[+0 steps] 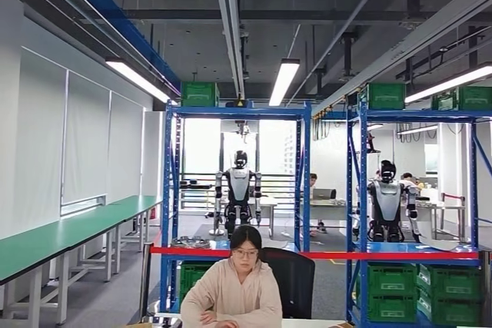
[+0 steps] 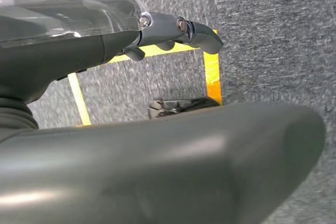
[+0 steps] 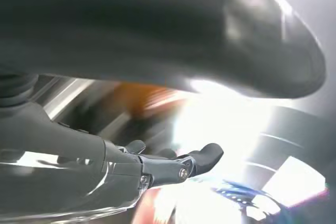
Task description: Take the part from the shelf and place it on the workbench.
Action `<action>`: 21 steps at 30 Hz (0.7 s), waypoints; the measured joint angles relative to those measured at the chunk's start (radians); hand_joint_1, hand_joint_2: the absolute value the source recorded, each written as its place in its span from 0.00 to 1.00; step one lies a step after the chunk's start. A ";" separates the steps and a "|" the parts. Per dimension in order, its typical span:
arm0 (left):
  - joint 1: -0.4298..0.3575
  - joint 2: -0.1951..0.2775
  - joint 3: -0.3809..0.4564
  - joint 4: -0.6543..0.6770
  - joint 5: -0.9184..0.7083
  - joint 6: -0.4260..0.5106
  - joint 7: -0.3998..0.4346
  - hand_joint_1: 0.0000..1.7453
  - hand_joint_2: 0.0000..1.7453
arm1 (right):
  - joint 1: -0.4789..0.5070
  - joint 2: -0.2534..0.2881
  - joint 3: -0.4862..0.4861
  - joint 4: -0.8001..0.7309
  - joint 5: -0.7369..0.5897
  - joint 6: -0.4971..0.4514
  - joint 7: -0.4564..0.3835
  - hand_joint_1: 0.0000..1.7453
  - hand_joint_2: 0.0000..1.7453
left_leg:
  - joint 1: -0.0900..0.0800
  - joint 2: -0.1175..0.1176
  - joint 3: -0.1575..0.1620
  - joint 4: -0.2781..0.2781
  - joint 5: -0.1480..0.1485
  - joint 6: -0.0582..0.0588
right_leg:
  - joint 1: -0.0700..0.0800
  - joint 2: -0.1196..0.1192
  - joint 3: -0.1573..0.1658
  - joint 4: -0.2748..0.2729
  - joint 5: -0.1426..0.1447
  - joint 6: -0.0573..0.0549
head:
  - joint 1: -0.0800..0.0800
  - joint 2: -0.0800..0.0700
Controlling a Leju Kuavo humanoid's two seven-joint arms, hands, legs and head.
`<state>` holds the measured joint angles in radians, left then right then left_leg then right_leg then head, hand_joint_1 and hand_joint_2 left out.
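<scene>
Where blue shelves [image 1: 235, 190] stand, a green-topped workbench [image 1: 69, 232] lines the wall.

Person [image 1: 238, 286]: seated at centre, front, behind a table edge [image 1: 307, 323].
Chair [image 1: 294, 280]: directly behind the person.
Left shelf [image 1: 235, 190]: behind the person; crate [image 1: 200, 94] on top.
Right shelf [image 1: 415, 205]: beside the left shelf; crates [image 1: 450, 291] on its lowest level.
Workbench [image 1: 64, 236]: along the left wall.
Standing robots [image 1: 237, 190]: behind the shelves.

Seated person [image 1: 235, 286] before a black chair [image 1: 294, 278], red barrier tape [image 1: 348, 255], green crates [image 1: 450, 291], two parked humanoids [image 1: 237, 193].
</scene>
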<state>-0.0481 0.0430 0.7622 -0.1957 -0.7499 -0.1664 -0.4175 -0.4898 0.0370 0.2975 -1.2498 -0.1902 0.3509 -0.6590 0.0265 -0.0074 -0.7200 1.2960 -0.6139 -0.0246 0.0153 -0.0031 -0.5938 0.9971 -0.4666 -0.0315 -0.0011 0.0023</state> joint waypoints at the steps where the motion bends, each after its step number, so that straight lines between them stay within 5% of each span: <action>1: 0.004 0.000 0.010 0.000 0.005 -0.001 -0.002 0.00 0.00 | 0.051 0.026 -0.044 -0.093 -0.179 0.062 0.009 0.00 0.00 | 0.001 0.000 0.011 -0.026 0.023 -0.002 | -0.001 0.000 0.001 0.003 -0.003 0.002 | 0.000 0.000; 3: 0.011 -0.001 0.026 0.000 0.009 0.000 -0.006 0.00 0.00 | 0.133 0.066 -0.110 -0.254 -0.381 0.117 0.024 0.00 0.00 | 0.003 0.000 0.072 -0.149 0.086 -0.005 | -0.002 0.001 0.002 0.014 -0.014 0.009 | 0.000 0.000; 5: 0.017 -0.001 0.038 0.000 0.009 0.000 -0.007 0.00 0.00 | 0.190 0.094 -0.152 -0.382 -0.382 0.138 0.030 0.00 0.00 | 0.002 -0.001 0.114 -0.235 0.112 -0.002 | 0.000 0.004 -0.004 0.030 -0.023 0.018 | 0.000 0.000; 10: 0.017 -0.003 0.054 0.000 0.009 0.000 -0.007 0.00 0.00 | 0.253 0.126 -0.212 -0.539 -0.113 0.150 0.037 0.00 0.00 | -0.001 0.002 0.122 -0.251 0.114 0.026 | -0.006 0.008 -0.016 0.064 -0.051 0.039 | -0.001 0.000; 13: 0.016 -0.003 0.060 0.000 0.010 0.001 -0.007 0.00 0.00 | 0.266 0.132 -0.233 -0.575 -0.099 0.153 0.037 0.00 0.00 | 0.000 0.004 0.123 -0.252 0.116 0.034 | -0.013 0.007 -0.085 0.231 -0.140 0.052 | -0.001 0.000; 15: 0.016 -0.003 0.064 0.000 0.012 0.005 -0.007 0.00 0.00 | 0.280 0.133 -0.242 -0.592 -0.087 0.168 0.028 0.00 0.00 | -0.001 0.005 0.123 -0.251 0.117 0.035 | -0.017 0.007 -0.119 0.311 -0.165 0.056 | -0.001 0.000; 16: 0.016 -0.003 0.068 0.000 0.014 0.007 -0.006 0.00 0.00 | 0.287 0.135 -0.245 -0.603 -0.076 0.179 0.022 0.00 0.00 | -0.001 0.005 0.124 -0.250 0.117 0.035 | -0.018 0.007 -0.110 0.297 -0.150 0.057 | -0.001 0.000; 19: 0.016 -0.004 0.079 0.000 0.017 0.014 -0.006 0.00 0.00 | 0.300 0.141 -0.248 -0.650 -0.032 0.200 0.009 0.00 0.00 | -0.002 0.004 0.126 -0.250 0.118 0.032 | -0.017 0.008 -0.014 0.107 -0.061 0.052 | -0.001 0.000; 21: 0.016 -0.004 0.085 0.000 0.016 0.017 -0.009 0.00 0.00 | 0.313 0.148 -0.247 -0.685 -0.004 0.203 0.004 0.00 0.00 | -0.004 0.003 0.122 -0.250 0.121 0.024 | -0.013 0.009 0.016 0.040 -0.041 0.047 | -0.001 0.000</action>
<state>-0.0324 0.0391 0.8476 -0.1957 -0.7335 -0.1498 -0.4264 -0.1765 0.1846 0.0507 -1.9347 -0.1939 0.5534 -0.6553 0.0229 -0.0043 -0.5976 1.0456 -0.4925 -0.0002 0.0025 0.0062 -0.5780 1.0374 -0.5072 0.0154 -0.0017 0.0025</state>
